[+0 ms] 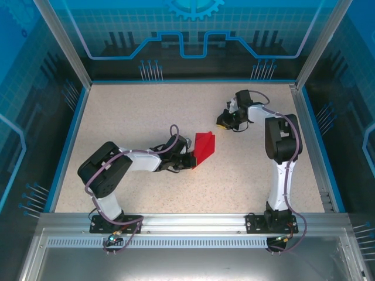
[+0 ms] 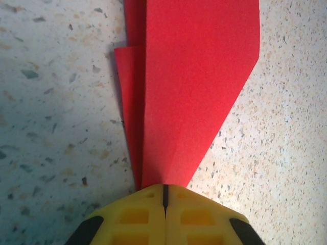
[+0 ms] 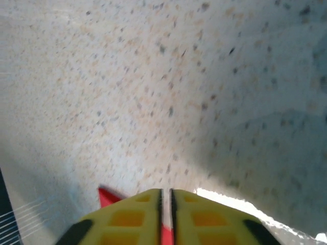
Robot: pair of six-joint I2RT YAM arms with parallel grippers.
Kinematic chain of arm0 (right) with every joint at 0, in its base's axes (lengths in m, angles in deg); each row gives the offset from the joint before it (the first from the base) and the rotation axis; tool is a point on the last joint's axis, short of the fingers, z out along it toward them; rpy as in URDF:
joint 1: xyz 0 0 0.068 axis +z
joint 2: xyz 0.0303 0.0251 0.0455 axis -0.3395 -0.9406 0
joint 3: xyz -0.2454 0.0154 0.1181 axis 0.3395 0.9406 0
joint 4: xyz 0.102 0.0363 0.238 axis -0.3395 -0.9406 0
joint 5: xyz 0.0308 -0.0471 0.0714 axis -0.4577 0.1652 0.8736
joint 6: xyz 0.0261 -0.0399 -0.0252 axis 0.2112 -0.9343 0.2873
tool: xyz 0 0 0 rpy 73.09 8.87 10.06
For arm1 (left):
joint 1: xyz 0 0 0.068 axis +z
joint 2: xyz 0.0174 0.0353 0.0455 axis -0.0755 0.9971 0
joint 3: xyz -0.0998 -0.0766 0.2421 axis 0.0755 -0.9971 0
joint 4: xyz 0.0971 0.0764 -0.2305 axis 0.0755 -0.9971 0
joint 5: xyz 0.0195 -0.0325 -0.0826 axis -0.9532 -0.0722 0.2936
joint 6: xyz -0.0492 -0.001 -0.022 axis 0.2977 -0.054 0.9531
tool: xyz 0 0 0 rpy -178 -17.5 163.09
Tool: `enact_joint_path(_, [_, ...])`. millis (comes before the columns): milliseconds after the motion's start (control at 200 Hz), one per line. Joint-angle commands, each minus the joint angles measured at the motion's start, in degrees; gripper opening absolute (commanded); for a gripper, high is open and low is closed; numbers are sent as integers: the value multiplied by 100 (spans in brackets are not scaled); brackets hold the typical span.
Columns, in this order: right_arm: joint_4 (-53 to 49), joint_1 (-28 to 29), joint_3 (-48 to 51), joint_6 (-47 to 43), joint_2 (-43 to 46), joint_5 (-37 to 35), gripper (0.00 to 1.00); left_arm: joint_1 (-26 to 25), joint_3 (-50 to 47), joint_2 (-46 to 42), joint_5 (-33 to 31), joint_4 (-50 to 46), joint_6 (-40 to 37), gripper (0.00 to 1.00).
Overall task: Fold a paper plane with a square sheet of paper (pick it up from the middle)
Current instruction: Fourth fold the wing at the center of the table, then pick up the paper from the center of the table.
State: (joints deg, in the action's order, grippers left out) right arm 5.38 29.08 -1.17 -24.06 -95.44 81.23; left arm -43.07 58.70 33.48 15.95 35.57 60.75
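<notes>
The bright red paper plane, a narrow folded dart with a centre crease, rests on the speckled beige tabletop near its middle. The yellow-fingered left gripper is clamped on its pointed end. The right gripper hangs well apart, with a thin slit between its jaws; I cannot tell whether it is closed. Folding looks unfinished. The next move probably calls for letting the tip go without dragging it.

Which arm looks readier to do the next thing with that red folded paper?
Probably left. The left gripper is shut on the narrow end of the paper plane, while the right gripper sits apart from it, farther back on the table.
</notes>
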Motion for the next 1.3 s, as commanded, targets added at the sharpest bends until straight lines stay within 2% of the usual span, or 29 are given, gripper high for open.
enact_joint_path(0, [268,25,523,111,770,35,26,-19,455,-462,-75,-488,-25,16])
enact_joint_path(75, [425,99,905,242,1027,99,35,9,647,-567,-238,-569,22,29])
enact_joint_path(180, [569,249,1286,441,1242,181,44,160,860,-577,-377,-840,100,39])
enact_joint_path(235, [645,362,1424,527,1290,228,46,298,906,-563,-465,-969,202,46])
enact_joint_path(335, [717,595,1521,639,1233,255,49,610,871,-516,-463,-993,402,52])
enact_joint_path(490, [848,892,1482,804,937,382,48,936,871,-385,-352,-1063,558,60])
enact_joint_path(635, [816,1035,1374,830,753,397,46,1025,871,-272,-250,-1054,594,65])
enact_joint_path(980, [533,1050,1398,943,745,-171,48,1140,823,-206,-203,-1016,638,77])
enact_joint_path(1110, [608,1064,1371,978,695,-81,48,1173,779,-207,-260,-1034,651,81])
enact_joint_path(1296, [1034,1133,1440,963,672,471,39,1205,723,-250,-230,-974,634,85])
